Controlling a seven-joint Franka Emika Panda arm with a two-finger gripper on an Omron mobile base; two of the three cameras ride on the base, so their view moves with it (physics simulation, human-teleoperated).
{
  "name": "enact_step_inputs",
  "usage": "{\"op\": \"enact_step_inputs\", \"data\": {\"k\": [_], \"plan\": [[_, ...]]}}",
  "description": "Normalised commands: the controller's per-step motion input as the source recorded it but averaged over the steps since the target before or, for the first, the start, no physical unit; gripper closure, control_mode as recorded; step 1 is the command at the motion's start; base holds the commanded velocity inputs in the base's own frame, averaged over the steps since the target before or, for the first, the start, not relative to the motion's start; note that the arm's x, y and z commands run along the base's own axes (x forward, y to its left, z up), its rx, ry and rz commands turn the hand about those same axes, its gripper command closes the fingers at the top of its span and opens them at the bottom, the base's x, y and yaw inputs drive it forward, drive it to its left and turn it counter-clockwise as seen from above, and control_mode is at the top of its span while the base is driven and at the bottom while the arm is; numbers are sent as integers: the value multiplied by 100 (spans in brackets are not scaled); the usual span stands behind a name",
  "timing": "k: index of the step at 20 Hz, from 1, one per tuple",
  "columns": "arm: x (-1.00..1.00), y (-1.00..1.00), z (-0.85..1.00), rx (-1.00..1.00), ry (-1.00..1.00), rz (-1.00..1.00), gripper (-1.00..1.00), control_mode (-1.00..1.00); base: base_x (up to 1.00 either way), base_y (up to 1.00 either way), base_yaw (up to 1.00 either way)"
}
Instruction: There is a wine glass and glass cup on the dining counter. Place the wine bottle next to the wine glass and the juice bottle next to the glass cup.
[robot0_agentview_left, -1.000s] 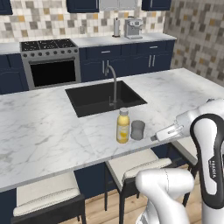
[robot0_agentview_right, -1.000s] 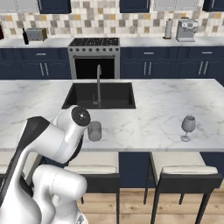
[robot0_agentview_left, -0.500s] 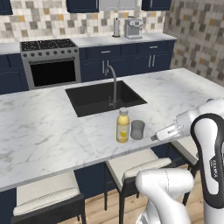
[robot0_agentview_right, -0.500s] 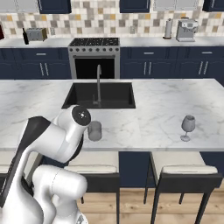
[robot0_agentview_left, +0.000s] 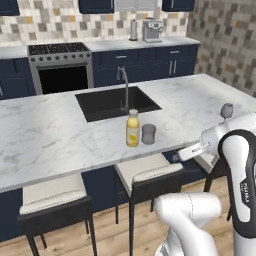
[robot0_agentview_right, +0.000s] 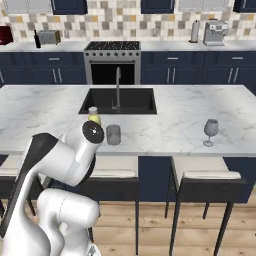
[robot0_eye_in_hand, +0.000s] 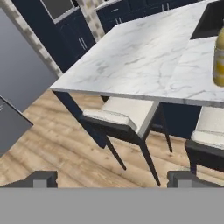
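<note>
The juice bottle stood upright on the dining counter, just beside the glass cup, in front of the sink, so this half of the task looked finished. The wine glass stood alone toward the other end of the same counter, well apart from the cup, with no bottle near it. The gripper was spread wide and held nothing; it hung low off the counter's edge, looking across the stools and the wooden floor. A slim dark bottle stood on the far wall counter beside a toaster, which I judged to be the wine bottle, though it was too small to be sure. The step in hand seemed to be going for that bottle. The next move probably called for driving the base around to the wall counter, since the bottle was far from the arm, and then taking it by the body so it stays upright.
</note>
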Motion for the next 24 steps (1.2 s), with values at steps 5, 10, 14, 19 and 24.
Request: {"op": "enact_step_inputs", "data": {"k": [5, 10, 14, 19, 24], "plan": [[0, 0, 0, 0, 0, 0, -100, 100, -27, 67, 19], [0, 0, 0, 0, 0, 0, -100, 100, 1, 94, 0], [0, 0, 0, 0, 0, 0, -100, 100, 5, 94, 0], [0, 0, 0, 0, 0, 0, -100, 100, 9, 94, 0], [0, 0, 0, 0, 0, 0, -100, 100, 9, 94, 0]]}}
